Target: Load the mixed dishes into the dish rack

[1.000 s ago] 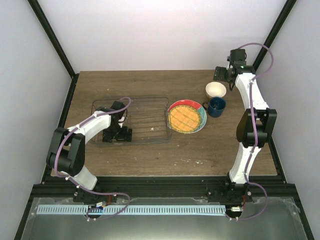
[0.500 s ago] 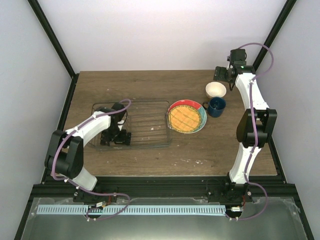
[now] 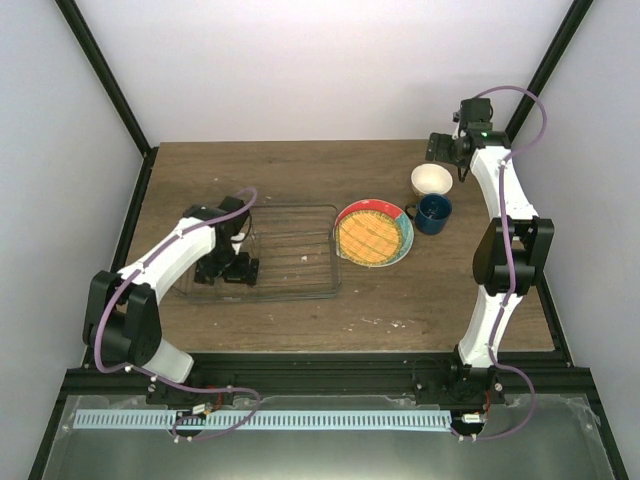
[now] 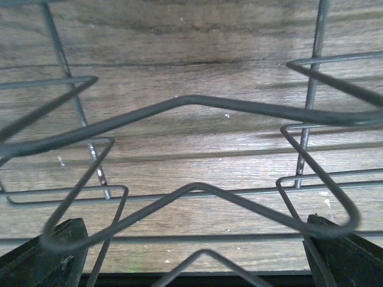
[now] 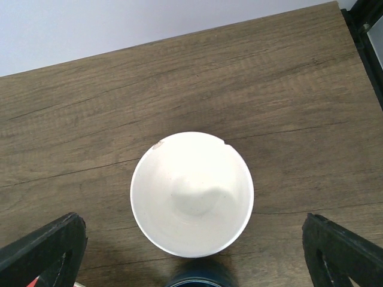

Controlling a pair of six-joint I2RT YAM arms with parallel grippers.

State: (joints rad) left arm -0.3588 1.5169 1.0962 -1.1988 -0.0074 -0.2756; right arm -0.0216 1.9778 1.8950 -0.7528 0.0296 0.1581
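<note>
Leftward the left arm's elbow has swung. The left gripper point(image 3: 228, 268), fingers spread and empty, sits low in the left part of the dish rack point(image 3: 336, 250), likely to steady it. The right gripper point(image 3: 443, 150), also spread and empty, hovers over the small cream bowl point(image 5: 191, 194) at far right, not yet loaded.

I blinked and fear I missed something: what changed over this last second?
The left arm's elbow swung outward, with the open left gripper down among the dish rack wires; the rack slid slightly toward the arms. Nothing was gripped or released. The open right gripper stayed above the small cream bowl; dark blue mug and yellow-orange grid-patterned plate unmoved.
</note>
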